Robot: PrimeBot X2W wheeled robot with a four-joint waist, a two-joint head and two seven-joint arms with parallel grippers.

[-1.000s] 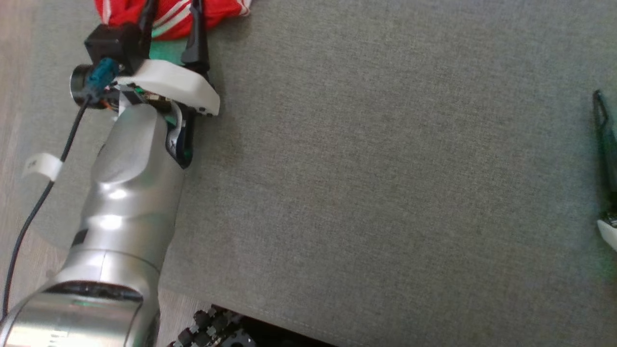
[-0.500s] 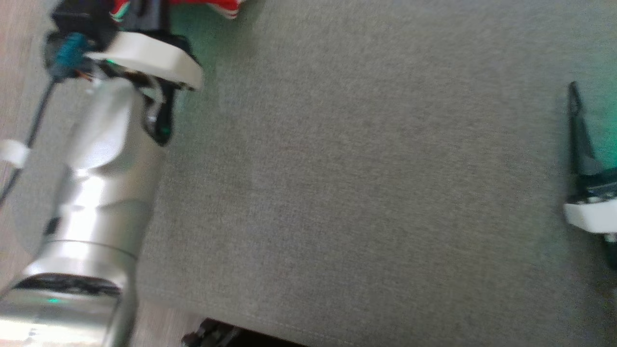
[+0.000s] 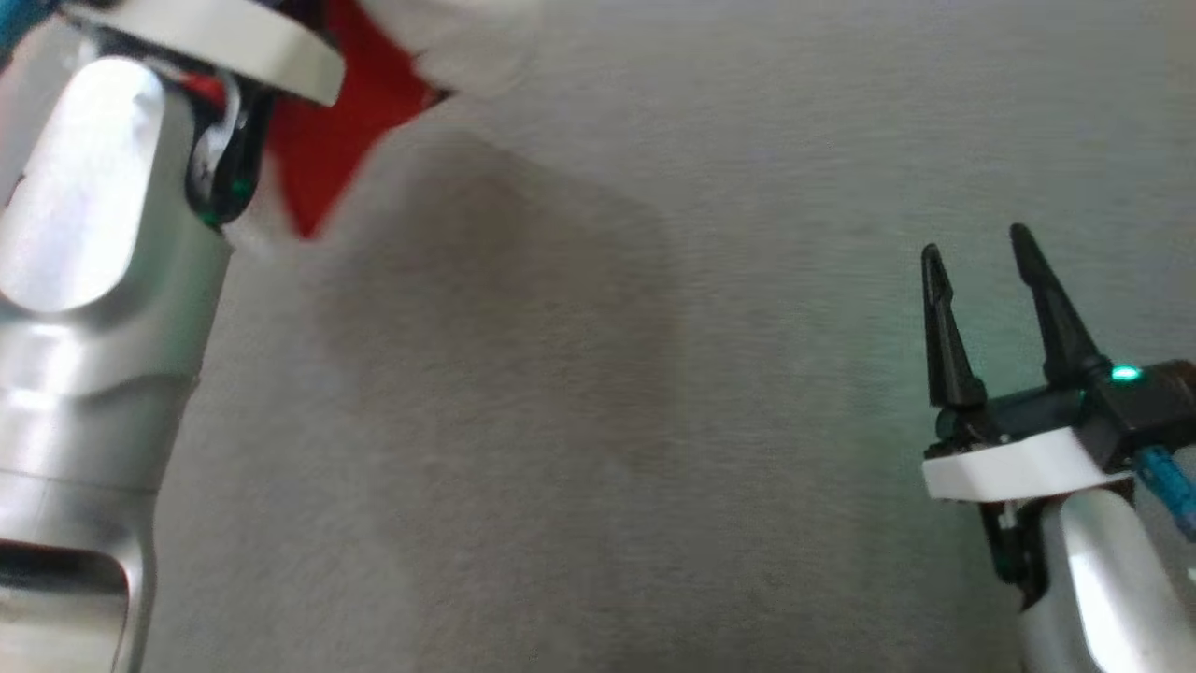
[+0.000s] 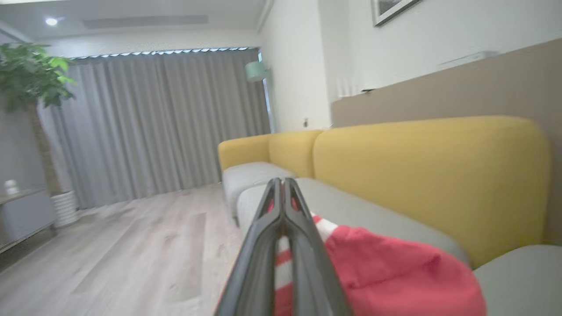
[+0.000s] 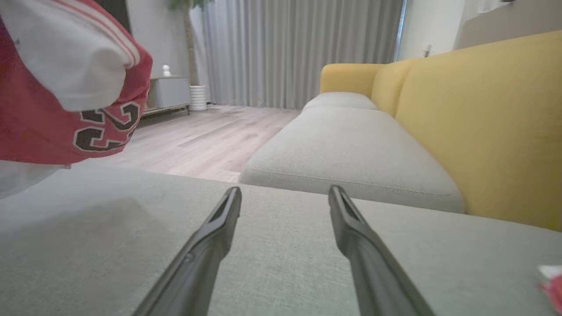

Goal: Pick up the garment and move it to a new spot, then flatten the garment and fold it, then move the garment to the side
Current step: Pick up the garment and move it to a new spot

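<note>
Red and white garment (image 5: pixel 39 131) with black numerals, grey seat cushion (image 3: pixel 598 421), yellow sofa back (image 5: pixel 483 123), black fingers (image 3: pixel 946 327)

L gripper (image 4: pixel 281 182): fingers pressed tight together, red/white cloth pinched btwn them
garment (image 4: pixel 395 272): red w/ white stripes, bunched just R of fingers
sofa (image 4: pixel 421 175): yellow back, grey seat behind garment
bkgd: wood floor (image 4: pixel 131 254), grey curtain (image 4: pixel 162 123), plant (image 4: pixel 30 79) far L
</note>
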